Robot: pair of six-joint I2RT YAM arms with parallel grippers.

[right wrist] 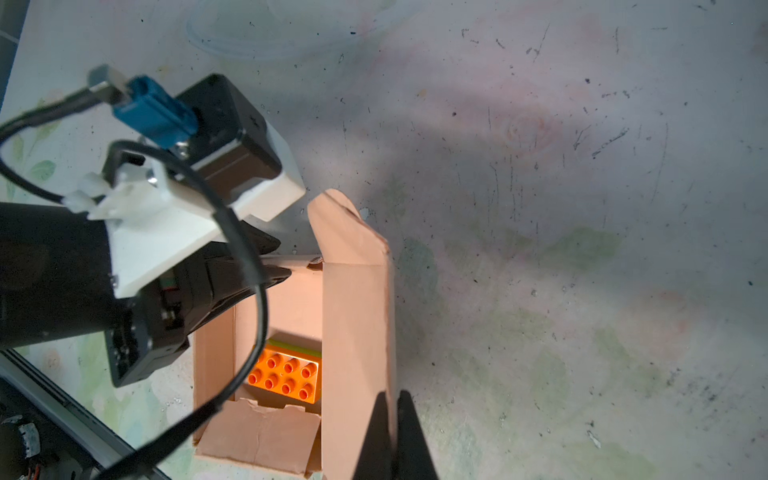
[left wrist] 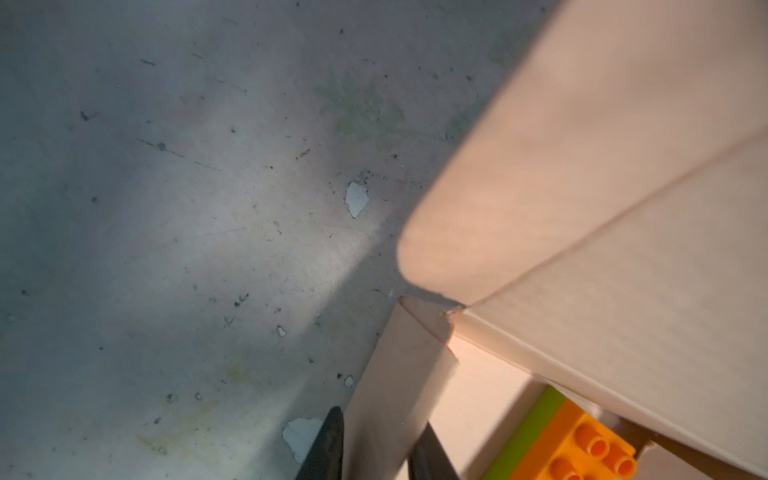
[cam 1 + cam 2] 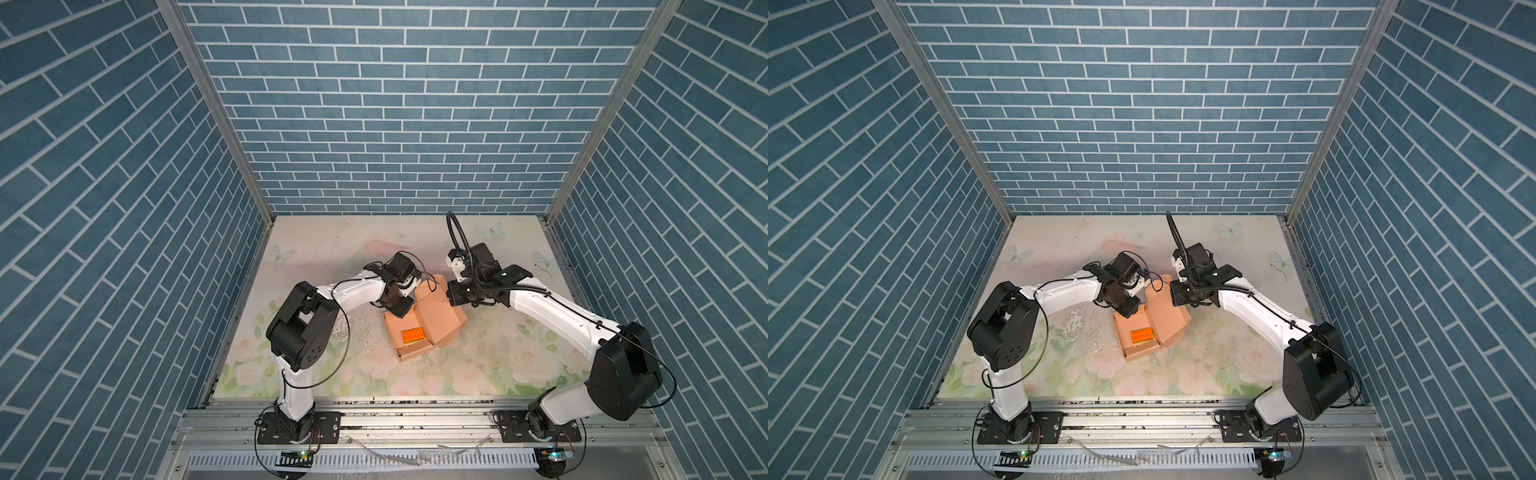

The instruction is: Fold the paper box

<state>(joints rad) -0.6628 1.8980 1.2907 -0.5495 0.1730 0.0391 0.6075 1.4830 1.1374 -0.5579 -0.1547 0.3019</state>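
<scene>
Box: There it was, the paper box (image 3: 440, 320), sitting mid-desk between the two arms, its base flat on the flowered desk (image 3: 332, 245).
Done: The tray was formed with its walls standing, and an orange brick (image 1: 286, 376) lay inside on a green piece (image 2: 536, 419).
Not done: The lid (image 1: 357, 316) still stood raised along the long side toward the right arm, nowhere near shut. Its end tab (image 1: 336, 224) poked up loose and untucked.
Front flap: The front flap (image 1: 257, 436), at the end nearest the arm bases, looked creased and ragged, not yet snug.
Right claw: The right claw (image 1: 394, 419) was clamped tight on the lid's free edge, holding it up.
Left claw: The left claw (image 2: 380, 440) had one finger on each side of the tray's far end wall (image 2: 399, 374), with a narrow gap. I couldn't tell whether it truly bit the card.
Left to do: By my reckoning, bring the lid over, tuck the tabs in and press it closed. That looked like roughly half the job.
In the way: The left claw sat right where the lid's tab would need to drop, so I judged it would have to clear out first. The brick lay low and was likely no bother. A black cable (image 1: 259, 324) looped across the opening in the right wrist view, hiding part of it.
Around: Blue brick-pattern walls (image 3: 374, 104) stood on three sides.
</scene>
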